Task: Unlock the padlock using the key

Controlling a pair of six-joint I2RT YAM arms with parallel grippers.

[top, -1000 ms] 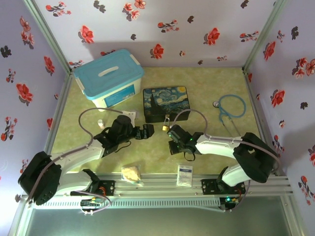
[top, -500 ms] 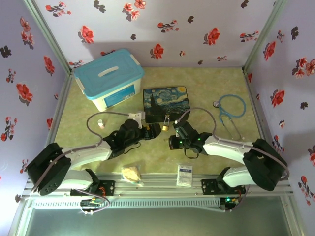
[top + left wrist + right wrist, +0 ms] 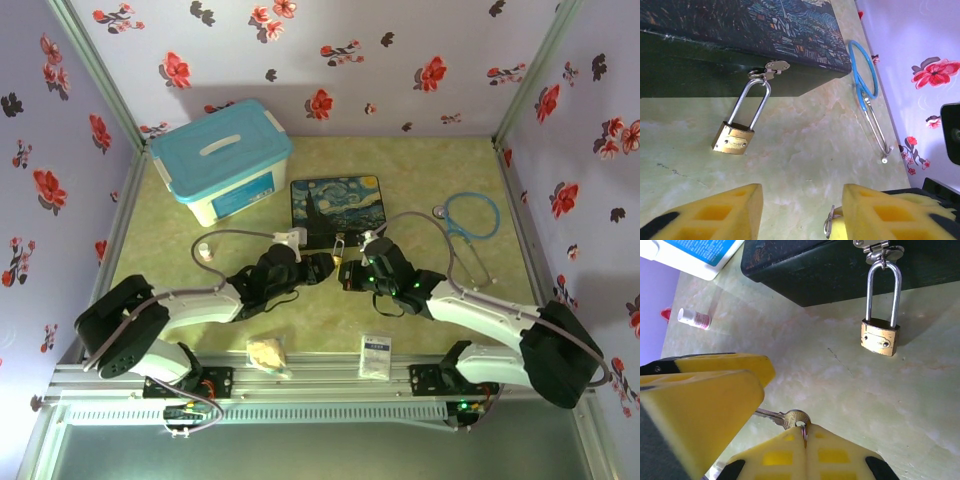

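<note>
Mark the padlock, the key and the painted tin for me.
padlock (image 3: 880,340): right wrist view, brass body.
key (image 3: 790,417): right wrist view, round head.
painted tin (image 3: 337,207): top external view, lid centre.

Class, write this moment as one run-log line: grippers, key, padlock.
right gripper: shut on key | left gripper: open, beside key | padlock: shackle closed, through hasp

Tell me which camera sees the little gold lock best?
The right wrist view: the padlock is close and sharp, hooked to the tin. The left wrist view shows it tilted; the top view, a tiny gold speck.
</note>
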